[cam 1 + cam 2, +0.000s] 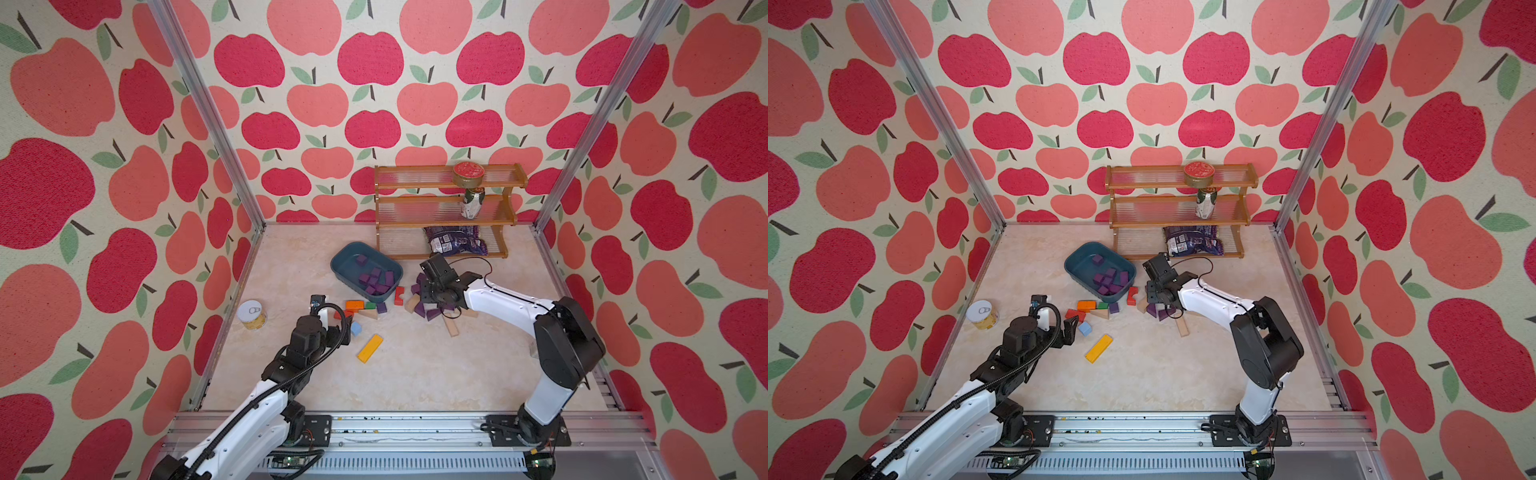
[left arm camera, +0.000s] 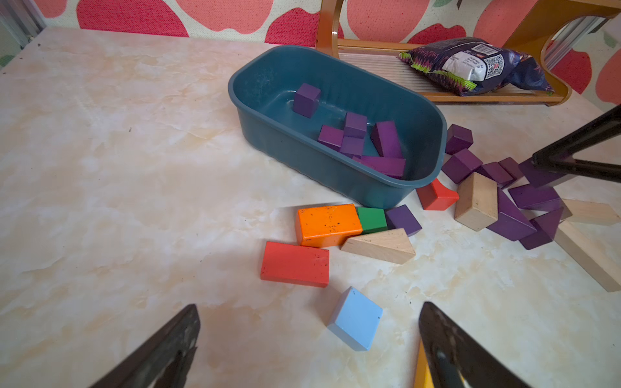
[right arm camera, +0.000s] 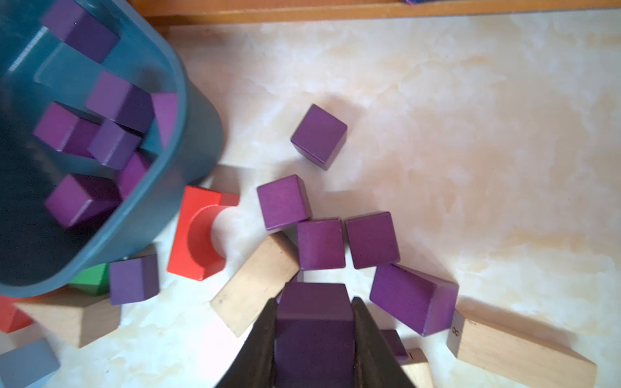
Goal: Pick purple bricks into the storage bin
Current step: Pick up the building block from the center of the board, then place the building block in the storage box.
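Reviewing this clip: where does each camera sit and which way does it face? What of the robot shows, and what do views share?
Top views: high behind the arm bases, looking down and forward at the rack; left arm and right arm both show.
Left wrist: low, facing the storage bin; the open left gripper shows.
Right wrist: looking straight down on loose purple bricks; right gripper shut on a purple brick.
Shared: all show the bin and bricks.
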Robot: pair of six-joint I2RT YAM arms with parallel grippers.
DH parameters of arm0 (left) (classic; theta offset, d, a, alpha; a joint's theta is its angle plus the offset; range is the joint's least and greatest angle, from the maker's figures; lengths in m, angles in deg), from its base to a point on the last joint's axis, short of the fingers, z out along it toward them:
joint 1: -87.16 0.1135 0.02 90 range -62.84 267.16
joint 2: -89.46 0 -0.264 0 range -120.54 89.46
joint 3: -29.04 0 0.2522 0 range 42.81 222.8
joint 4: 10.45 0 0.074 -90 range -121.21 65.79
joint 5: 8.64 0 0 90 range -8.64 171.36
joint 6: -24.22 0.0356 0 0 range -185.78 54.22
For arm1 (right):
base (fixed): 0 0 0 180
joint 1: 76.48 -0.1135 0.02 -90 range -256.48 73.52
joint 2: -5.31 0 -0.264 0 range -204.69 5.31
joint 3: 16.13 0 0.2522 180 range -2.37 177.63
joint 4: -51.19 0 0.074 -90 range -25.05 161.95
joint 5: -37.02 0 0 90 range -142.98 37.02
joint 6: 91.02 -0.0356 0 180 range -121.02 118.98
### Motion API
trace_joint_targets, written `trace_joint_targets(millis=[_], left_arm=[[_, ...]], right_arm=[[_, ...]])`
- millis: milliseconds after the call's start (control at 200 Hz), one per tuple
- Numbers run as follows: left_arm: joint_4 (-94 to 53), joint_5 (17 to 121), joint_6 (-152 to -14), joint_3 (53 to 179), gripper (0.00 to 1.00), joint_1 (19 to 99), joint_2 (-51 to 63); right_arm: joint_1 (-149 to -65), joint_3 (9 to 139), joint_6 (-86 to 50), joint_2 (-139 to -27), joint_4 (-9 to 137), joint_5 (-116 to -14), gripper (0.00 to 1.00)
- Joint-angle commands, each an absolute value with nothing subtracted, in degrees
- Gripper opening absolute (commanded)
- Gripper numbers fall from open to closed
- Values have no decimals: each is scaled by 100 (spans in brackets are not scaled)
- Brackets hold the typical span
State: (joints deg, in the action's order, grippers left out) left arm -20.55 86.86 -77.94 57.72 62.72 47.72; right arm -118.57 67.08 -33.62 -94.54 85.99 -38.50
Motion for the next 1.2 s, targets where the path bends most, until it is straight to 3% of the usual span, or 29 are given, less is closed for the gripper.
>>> trace_joint_targets(millis=[0,640,1195], left_arm=[[-1990,8681,-7847,5739,99,6299,4789],[-1968,8681,-7861,5733,99,6319,4762],[-1955,8670,-7874,5741,99,6349,4736]], right_arm=[[-11933,7053,-3100,-9372,8549,-3996,27],[-11955,9384,-2552,-11138,8560,-4949,25],[-11929,10343,-2782,-12324,8354,-5798,25]])
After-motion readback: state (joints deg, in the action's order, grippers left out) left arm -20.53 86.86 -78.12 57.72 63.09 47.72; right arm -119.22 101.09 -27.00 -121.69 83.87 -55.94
